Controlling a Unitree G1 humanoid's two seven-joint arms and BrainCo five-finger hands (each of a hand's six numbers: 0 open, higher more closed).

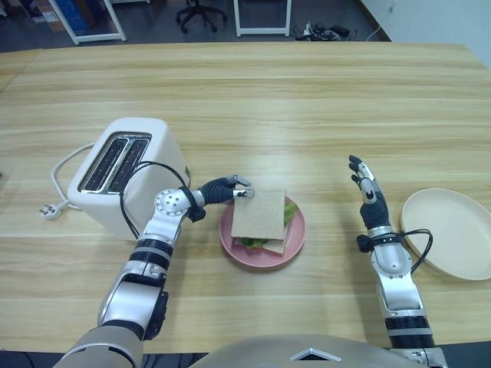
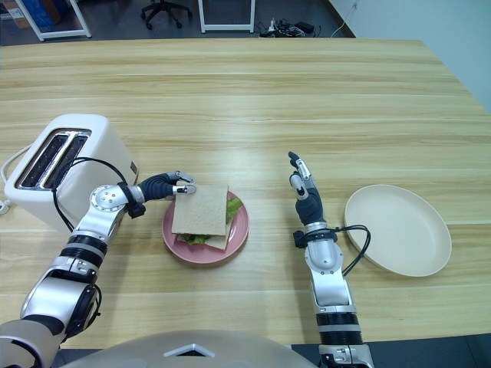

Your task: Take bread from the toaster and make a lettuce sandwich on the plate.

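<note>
On the pink plate [image 1: 265,260], a lettuce sandwich [image 1: 259,216], left robot hand [image 1: 227,189] pinching its corner; right robot hand [image 1: 370,196] spread, empty.

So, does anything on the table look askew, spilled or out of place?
The square top slice of brown bread lies skewed on the round pink plate, overhanging its far rim, and green lettuce sticks out on the right side. The left hand is at the slice's corner. Nothing is spilled.

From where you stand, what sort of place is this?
Likely an office or lab staged as a kitchen, not a home: a toaster sits on a wide wooden table, and a wheeled office chair stands behind it.
</note>
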